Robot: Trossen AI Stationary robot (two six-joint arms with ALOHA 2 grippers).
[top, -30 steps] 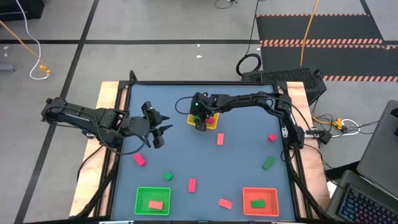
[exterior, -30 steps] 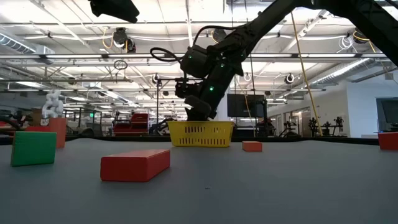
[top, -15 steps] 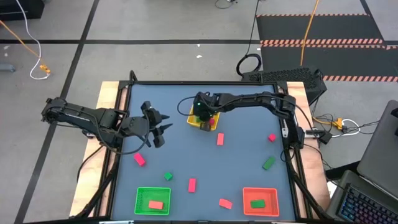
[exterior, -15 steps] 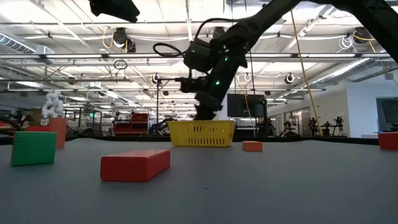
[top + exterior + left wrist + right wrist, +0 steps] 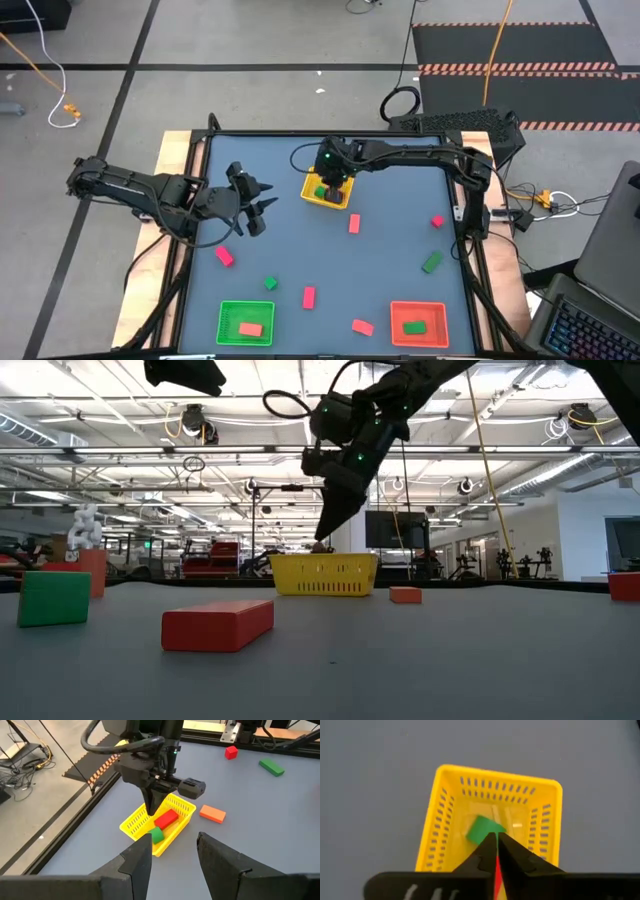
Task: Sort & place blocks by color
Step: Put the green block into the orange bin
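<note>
I see the right gripper (image 5: pixel 322 541) hanging just above the yellow basket (image 5: pixel 326 192), fingers pressed together and empty. A green block (image 5: pixel 482 829) and a red block (image 5: pixel 166 818) lie inside the basket. The left gripper (image 5: pixel 262 211) waits left of the basket, fingers spread.

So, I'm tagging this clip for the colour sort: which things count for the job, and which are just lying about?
Job:
- blocks loose on the table, e.g. red bar, green cube
- green block and red block in the yellow basket
- green basket, red basket
- right gripper, shut above the yellow basket
- left gripper, waiting

Lying about:
- laptop
- floor cables
</note>
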